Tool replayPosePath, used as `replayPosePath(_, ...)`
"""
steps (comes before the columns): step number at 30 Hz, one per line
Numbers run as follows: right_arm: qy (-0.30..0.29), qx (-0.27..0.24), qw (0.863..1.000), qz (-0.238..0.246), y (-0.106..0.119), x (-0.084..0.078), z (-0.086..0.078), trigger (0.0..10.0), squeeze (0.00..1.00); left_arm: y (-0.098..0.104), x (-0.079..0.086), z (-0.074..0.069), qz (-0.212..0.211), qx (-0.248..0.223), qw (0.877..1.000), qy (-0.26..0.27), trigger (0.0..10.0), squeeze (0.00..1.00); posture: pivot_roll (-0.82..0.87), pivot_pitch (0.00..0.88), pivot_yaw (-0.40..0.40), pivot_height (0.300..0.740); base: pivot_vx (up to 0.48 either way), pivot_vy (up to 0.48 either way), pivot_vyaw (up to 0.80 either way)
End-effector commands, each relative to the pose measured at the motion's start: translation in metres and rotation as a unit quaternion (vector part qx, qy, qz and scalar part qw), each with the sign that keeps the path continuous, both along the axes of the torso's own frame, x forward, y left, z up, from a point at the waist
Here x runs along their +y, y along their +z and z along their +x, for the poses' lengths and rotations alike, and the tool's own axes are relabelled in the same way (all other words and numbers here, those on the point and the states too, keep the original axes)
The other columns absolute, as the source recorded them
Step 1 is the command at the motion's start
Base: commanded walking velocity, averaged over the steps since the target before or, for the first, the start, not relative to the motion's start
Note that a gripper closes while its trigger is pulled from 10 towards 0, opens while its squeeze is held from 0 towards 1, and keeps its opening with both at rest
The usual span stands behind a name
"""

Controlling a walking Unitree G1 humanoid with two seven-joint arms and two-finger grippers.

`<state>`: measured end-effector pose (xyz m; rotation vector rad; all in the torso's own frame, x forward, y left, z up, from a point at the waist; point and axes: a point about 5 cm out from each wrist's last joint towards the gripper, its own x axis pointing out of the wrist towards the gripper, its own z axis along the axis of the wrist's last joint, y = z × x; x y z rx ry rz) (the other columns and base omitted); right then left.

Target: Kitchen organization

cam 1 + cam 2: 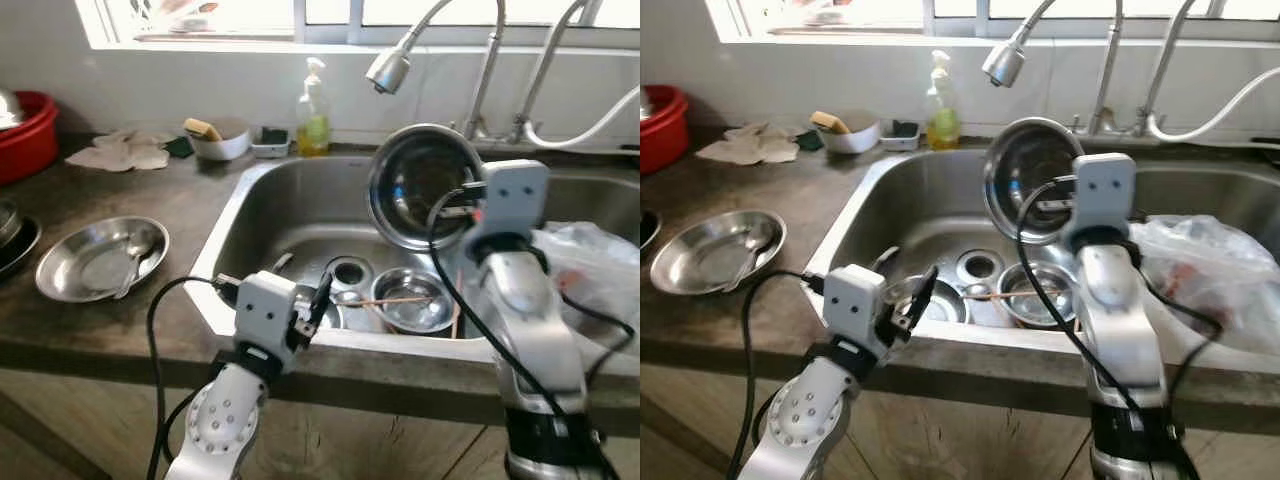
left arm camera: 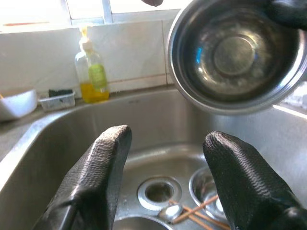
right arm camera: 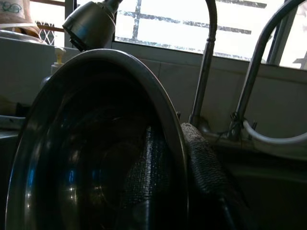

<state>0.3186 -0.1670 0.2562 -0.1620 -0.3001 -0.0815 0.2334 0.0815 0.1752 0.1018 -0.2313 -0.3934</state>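
Writing: none legible; the soap bottle (image 1: 313, 112) has a green label, its print too small to read.
Right end effector (image 1: 455, 205): raised over the sink (image 1: 262, 205), fingers pinched on the rim of a steel bowl (image 1: 420, 186), one finger inside the rim and one outside, as the right wrist view shows.
Steel bowl: held on edge just below the spray faucet head (image 1: 389, 70), its hollow facing the robot; nothing in it.
Left end effector (image 1: 318, 301): at the sink's front edge, fingers spread apart with nothing between them, pointing into the basin.
Sink: a drain (image 1: 349, 271) in the middle; beside it a small steel bowl (image 1: 414, 301) with thin wooden sticks (image 1: 400, 299) lying across it; another round steel piece lies at the near edge, partly hidden by the left end effector.
Plastic bag (image 1: 590, 265): crumpled, clear, at the sink's right side, something reddish inside that I cannot identify.
Steel plate (image 1: 101, 258): on the counter (image 1: 130, 195) left of the sink, a spoon (image 1: 133, 262) lying in it.
White bowl (image 1: 221, 139): at the back of the counter, a yellow sponge (image 1: 201, 128) resting in it.
Small tray (image 1: 270, 141): between the white bowl and the soap bottle, a dark pad in it.
Red basin (image 1: 27, 130): at the counter's far left.
Cloth (image 1: 123, 150): pale, crumpled, lying near the red basin.
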Motion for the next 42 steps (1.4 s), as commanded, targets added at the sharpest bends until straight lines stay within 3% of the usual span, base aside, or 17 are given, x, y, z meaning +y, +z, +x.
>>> replayPosePath(1, 0.004, 0.013, 1.000, 0.009, 0.003, -0.001, 0.008, 10.0, 0.00, 0.003, -0.002, -0.003, -0.005, -0.002, 1.000, -0.007, 10.0, 0.00, 0.16, 0.094, -0.035, 0.740, 0.000, 0.000, 0.00)
replayPosePath(3, 0.014, 0.034, 0.999, 0.023, -0.001, 0.001, 0.018, 10.0, 0.00, 0.002, -0.002, -0.004, -0.005, 0.001, 1.000, -0.006, 10.0, 0.00, 0.16, 0.101, -0.035, 0.740, 0.000, 0.000, 0.00)
replayPosePath(4, 0.030, 0.074, 0.997, 0.021, -0.011, 0.005, 0.029, 10.0, 0.00, 0.001, -0.002, -0.006, -0.006, 0.004, 1.000, -0.005, 10.0, 0.00, 0.16, 0.110, -0.039, 0.740, 0.000, 0.000, 0.00)
replayPosePath(6, 0.035, 0.106, 0.993, 0.028, -0.018, 0.005, 0.037, 10.0, 0.00, 0.001, -0.004, -0.008, -0.007, 0.007, 1.000, -0.005, 10.0, 0.00, 0.16, 0.125, -0.044, 0.740, 0.000, 0.000, 0.00)
replayPosePath(13, 0.035, 0.173, 0.983, 0.056, -0.033, 0.005, 0.059, 10.0, 0.00, -0.001, -0.004, -0.017, -0.009, 0.018, 1.000, -0.004, 10.0, 0.00, 0.18, 0.162, -0.052, 0.740, 0.000, 0.000, 0.00)
replayPosePath(22, 0.027, 0.286, 0.953, 0.092, -0.070, -0.003, 0.065, 10.0, 0.00, -0.001, 0.000, -0.022, -0.007, 0.026, 1.000, 0.008, 10.0, 0.00, 0.18, 0.198, -0.065, 0.740, 0.000, 0.000, 0.00)
replayPosePath(31, 0.022, 0.327, 0.940, 0.096, -0.087, -0.009, 0.064, 10.0, 0.00, 0.000, -0.002, -0.024, -0.008, 0.028, 1.000, 0.007, 10.0, 0.00, 0.19, 0.199, -0.077, 0.740, 0.000, 0.000, 0.00)
replayPosePath(33, 0.025, 0.337, 0.937, 0.092, -0.091, -0.008, 0.063, 10.0, 0.11, 0.000, -0.002, -0.023, -0.008, 0.028, 1.000, 0.007, 10.0, 0.00, 0.19, 0.191, -0.081, 0.740, 0.000, 0.000, 0.00)
replayPosePath(34, 0.025, 0.339, 0.936, 0.092, -0.092, -0.008, 0.063, 10.0, 0.11, 0.000, -0.002, -0.023, -0.008, 0.029, 1.000, 0.007, 10.0, 0.00, 0.19, 0.191, -0.081, 0.740, 0.000, 0.000, 0.00)
replayPosePath(35, 0.021, 0.341, 0.936, 0.084, -0.094, -0.008, 0.062, 10.0, 1.00, 0.000, -0.002, -0.022, -0.008, 0.027, 1.000, 0.007, 10.0, 0.00, 0.19, 0.187, -0.081, 0.740, 0.000, 0.000, 0.00)
replayPosePath(42, 0.008, 0.331, 0.939, 0.090, -0.097, -0.011, 0.060, 10.0, 1.00, 0.000, 0.003, -0.018, -0.003, 0.023, 1.000, 0.015, 10.0, 0.00, 0.19, 0.155, -0.084, 0.740, 0.000, 0.000, 0.00)
